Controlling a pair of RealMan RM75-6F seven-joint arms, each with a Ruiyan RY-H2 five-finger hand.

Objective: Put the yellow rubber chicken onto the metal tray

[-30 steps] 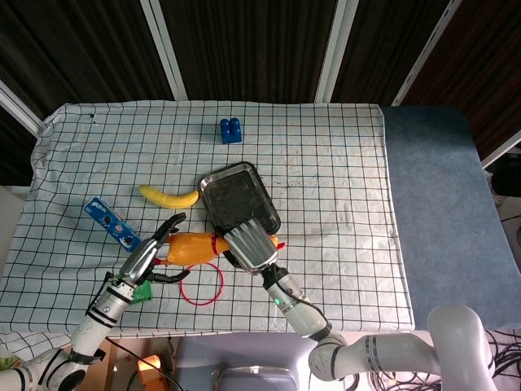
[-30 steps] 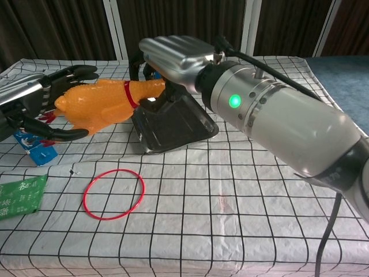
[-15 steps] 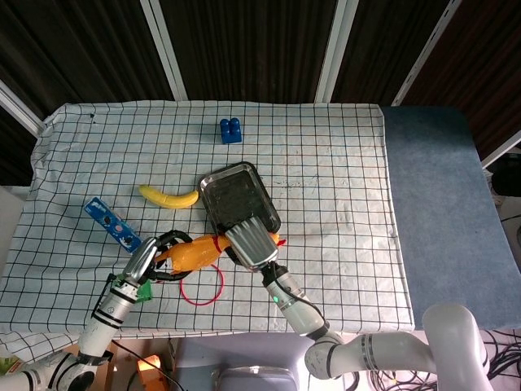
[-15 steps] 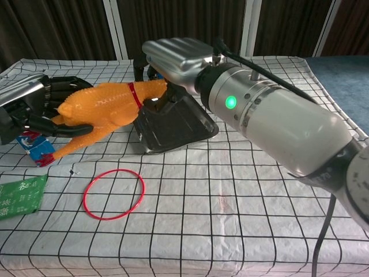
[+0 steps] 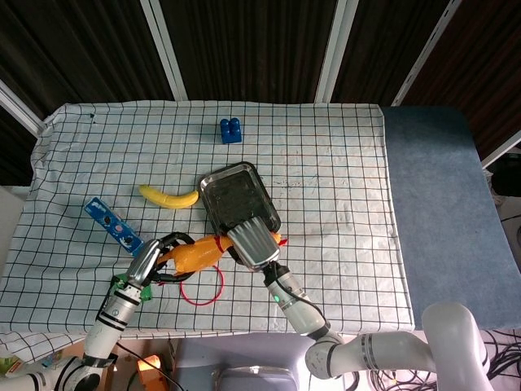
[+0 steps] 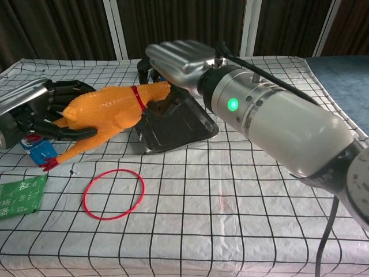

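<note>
Rubber chicken (image 6: 106, 112), yellow-orange with a red band at its neck, hangs above the checked cloth of the bench (image 6: 230, 208), held from both ends. Nearest in the chest view lie a red ring (image 6: 113, 194) flat on the cloth and a green packet (image 6: 20, 196) cut off by the left edge. The left hand (image 6: 34, 112) has its dark fingers curled around the chicken's rear body, its red feet dangling below. The right hand (image 6: 181, 57) closes over the head end, though its silver back hides the fingers and the head itself, so the exact hold is hard to make out. Just behind, the metal tray (image 5: 236, 191) sits tilted, its near edge covered by that hand. A blue box (image 5: 112, 225) lies partly hidden beside the left hand. Farther back rest a banana (image 5: 168, 196) and, well apart, a blue block (image 5: 230, 129).
</note>
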